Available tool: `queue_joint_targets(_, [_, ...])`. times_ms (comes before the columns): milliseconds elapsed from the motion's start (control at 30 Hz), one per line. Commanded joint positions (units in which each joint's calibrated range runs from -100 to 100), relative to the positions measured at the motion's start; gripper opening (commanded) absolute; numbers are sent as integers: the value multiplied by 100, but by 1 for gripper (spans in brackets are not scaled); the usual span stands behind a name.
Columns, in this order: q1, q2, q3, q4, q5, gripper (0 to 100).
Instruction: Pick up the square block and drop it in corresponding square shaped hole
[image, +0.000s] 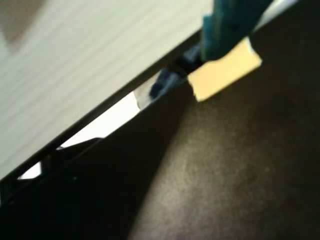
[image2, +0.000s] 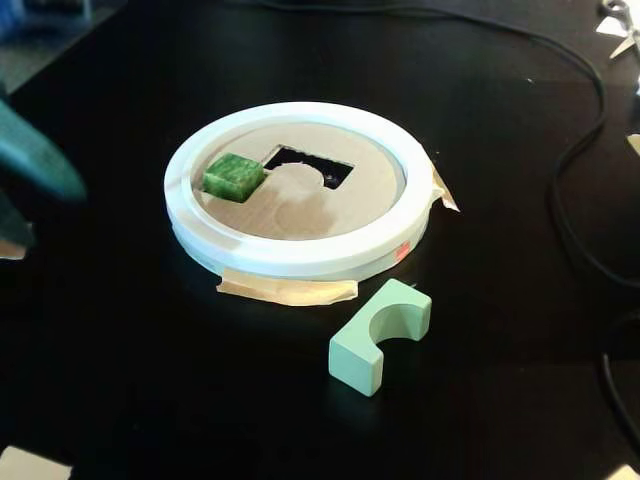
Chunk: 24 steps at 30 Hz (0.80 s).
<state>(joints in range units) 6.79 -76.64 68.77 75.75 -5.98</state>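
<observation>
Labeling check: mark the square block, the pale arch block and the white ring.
square block (image2: 233, 176), fixed view, its top face
pale arch block (image2: 356, 361), fixed view, its near end
white ring (image2: 300, 254), fixed view, its front rim

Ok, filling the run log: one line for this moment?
square block: on disc, inside ring | arch block: on table | gripper: blurred, left edge, state unclear
</observation>
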Motion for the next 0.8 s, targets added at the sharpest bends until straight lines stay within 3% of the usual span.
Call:
queue_joint_targets(0, [32, -831, 1001, -736, 59, 100])
queue_joint_targets(433, [107, -1423, 2531, -756, 54, 100])
queue_joint_targets(767, [132, -1423, 2531, -766, 49, 100])
